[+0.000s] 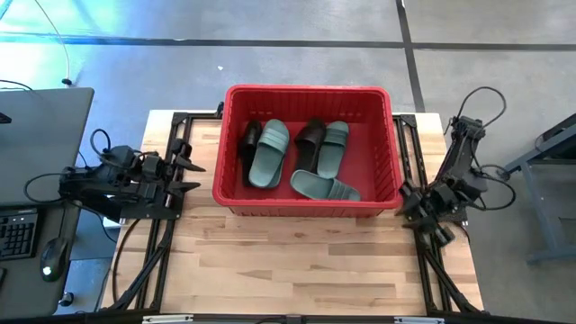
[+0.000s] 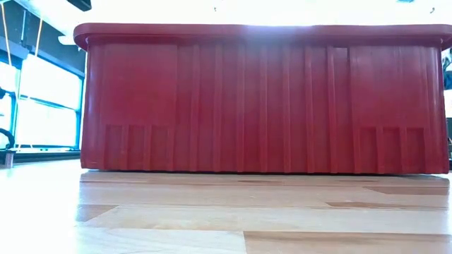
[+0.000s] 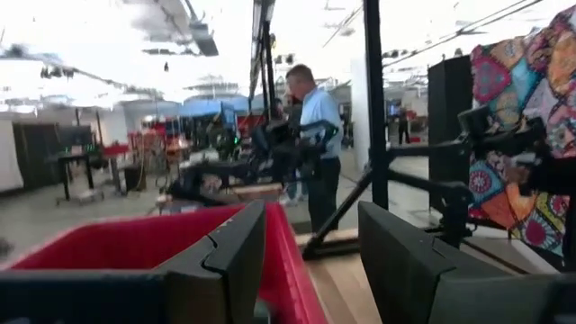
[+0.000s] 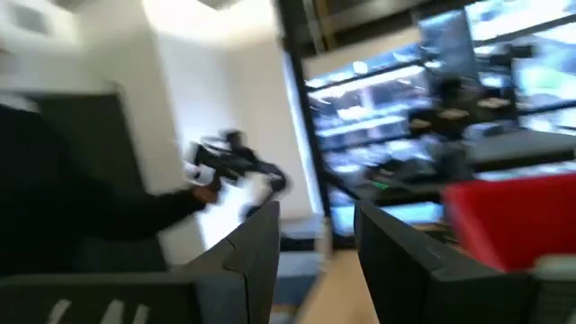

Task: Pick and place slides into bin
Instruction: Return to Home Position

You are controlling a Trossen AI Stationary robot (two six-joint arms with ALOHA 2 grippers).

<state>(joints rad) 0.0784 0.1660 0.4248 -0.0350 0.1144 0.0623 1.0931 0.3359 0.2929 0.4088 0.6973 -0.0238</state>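
The red bin [image 1: 232, 193] stands on the far middle of the wooden table; its near wall fills the low view [image 2: 261, 106]. Inside it lie several sage green slides [image 1: 270, 153] and two black slides [image 1: 310, 141], resting on the bin floor and partly on one another. My left gripper [image 1: 191, 175] is open and empty at the bin's left wall; the left wrist view [image 3: 310, 261] shows the bin's rim [image 3: 117, 247] past its fingers. My right gripper [image 1: 408, 205] is open and empty at the bin's near right corner, as its wrist view [image 4: 315, 256] shows.
Black frame rails [image 1: 162, 243] run along both table sides. A dark desk with a keyboard [image 1: 13, 236] and mouse [image 1: 51, 258] stands left of the table. Bare wood [image 1: 297, 261] lies in front of the bin. A person [image 3: 319, 135] stands in the room beyond.
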